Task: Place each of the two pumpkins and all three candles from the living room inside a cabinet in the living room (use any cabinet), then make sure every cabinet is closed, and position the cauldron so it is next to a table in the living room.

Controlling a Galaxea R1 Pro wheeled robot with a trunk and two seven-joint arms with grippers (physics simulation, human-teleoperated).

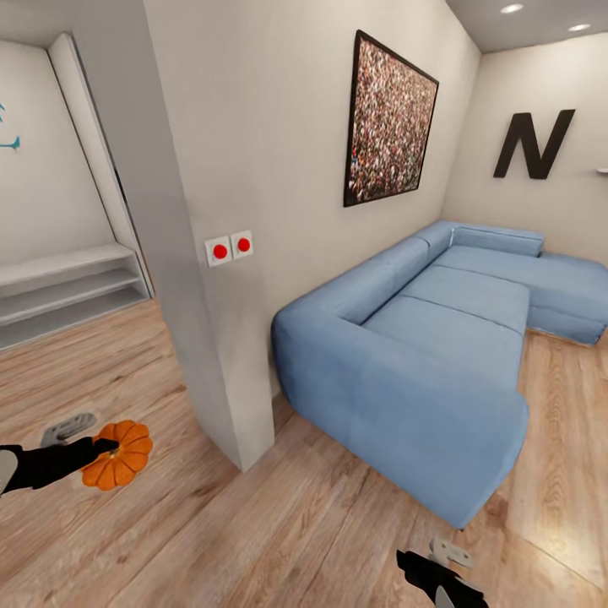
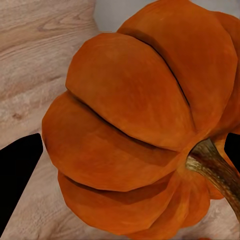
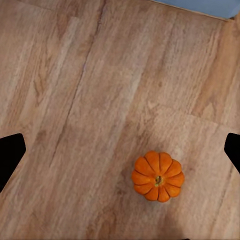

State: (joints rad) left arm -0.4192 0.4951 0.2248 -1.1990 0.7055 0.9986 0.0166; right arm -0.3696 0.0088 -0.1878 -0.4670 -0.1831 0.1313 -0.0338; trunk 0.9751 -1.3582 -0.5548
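By the wall corner, our left hand (image 1: 101,447) grips one pumpkin (image 1: 118,454); we keep it steady. The right hand (image 3: 120,150) hangs open over the second pumpkin (image 3: 158,176).

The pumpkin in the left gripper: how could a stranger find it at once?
Start at the long blue sofa, then the grey wall corner beside it. Just beyond that corner, the left gripper holds a ribbed orange pumpkin above the wooden floor.

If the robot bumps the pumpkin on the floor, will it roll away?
The pumpkin on the floor looks round and ribbed, so it might wobble or roll a little. It sits stem-up on a squat shape, so it probably settles quickly on the flat wooden floor.
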